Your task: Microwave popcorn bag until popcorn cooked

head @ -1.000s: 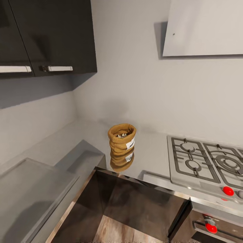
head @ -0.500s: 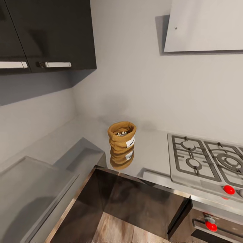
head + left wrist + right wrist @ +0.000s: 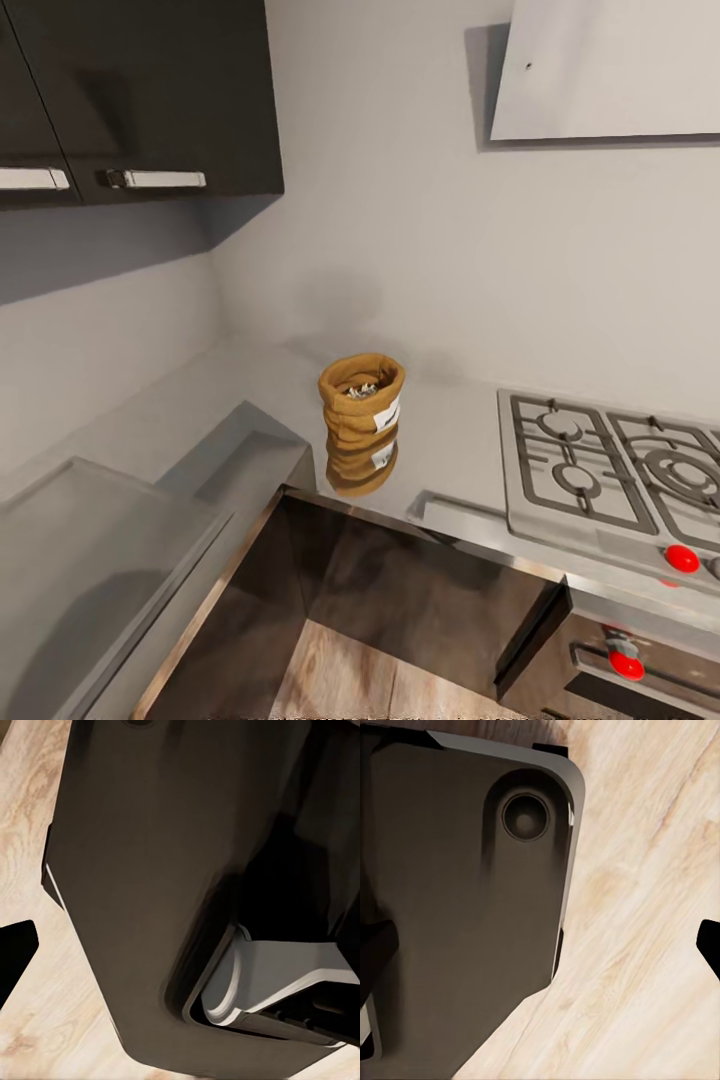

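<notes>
The popcorn bag [image 3: 362, 412], a tan-brown sack with a rolled rim and a white label, stands upright on the glossy grey countertop [image 3: 450, 440] near its front edge, mirrored in the surface. Whitish popcorn [image 3: 361, 390] pieces show in its mouth. The microwave is out of view. In the left wrist view, my left gripper [image 3: 180, 952] hangs over the robot's dark base, with one dark fingertip [image 3: 15, 952] at the frame's edge. In the right wrist view, my right gripper [image 3: 540, 945] is open over the wooden floor, holding nothing.
A gas hob [image 3: 600, 460] with red knobs [image 3: 682, 558] lies right of the bag. Dark wall cabinets [image 3: 150, 90] hang at upper left and a pale hood [image 3: 610, 70] at upper right. A grey steel slab [image 3: 90, 540] runs along the left.
The whole head view has shifted slightly, so the camera moved. The bag stands where it was on the countertop.
</notes>
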{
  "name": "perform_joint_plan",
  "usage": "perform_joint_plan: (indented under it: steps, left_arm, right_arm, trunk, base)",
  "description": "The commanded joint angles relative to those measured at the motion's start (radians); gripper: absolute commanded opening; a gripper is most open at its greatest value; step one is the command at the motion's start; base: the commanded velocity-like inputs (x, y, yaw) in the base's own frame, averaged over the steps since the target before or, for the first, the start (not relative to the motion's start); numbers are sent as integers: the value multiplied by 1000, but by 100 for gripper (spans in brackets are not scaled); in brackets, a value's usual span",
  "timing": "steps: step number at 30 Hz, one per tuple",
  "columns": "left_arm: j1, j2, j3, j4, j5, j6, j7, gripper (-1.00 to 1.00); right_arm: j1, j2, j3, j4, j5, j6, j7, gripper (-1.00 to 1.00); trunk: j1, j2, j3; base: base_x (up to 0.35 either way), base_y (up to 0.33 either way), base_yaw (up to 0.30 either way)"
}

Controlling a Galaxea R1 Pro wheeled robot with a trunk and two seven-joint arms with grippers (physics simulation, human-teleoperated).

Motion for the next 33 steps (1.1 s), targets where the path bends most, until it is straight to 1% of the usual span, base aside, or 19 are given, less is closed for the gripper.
perform_joint_plan:
  steps: [1, 25, 33]
  left_arm:
    - [0, 0, 6, 0, 3, -3, -4, 100]
    - [0, 0, 4, 0, 1, -4, -5, 100]
    - [0, 0, 4, 0, 0, -4, -4, 100]
  right_arm:
    - [-1, -1, -8, 3, 7, -5, 2, 100]
    - [-1, 1, -8, 3, 7, -6, 2, 100]
    - [-1, 4, -8, 3, 8, -17, 1, 100]
  trunk:
    - [0, -1, -3]
    - [0, -1, -41]
    - [0, -1, -43]
  base:
    - [0, 0, 0]
    - [0, 0, 0]
    - [0, 0, 0]
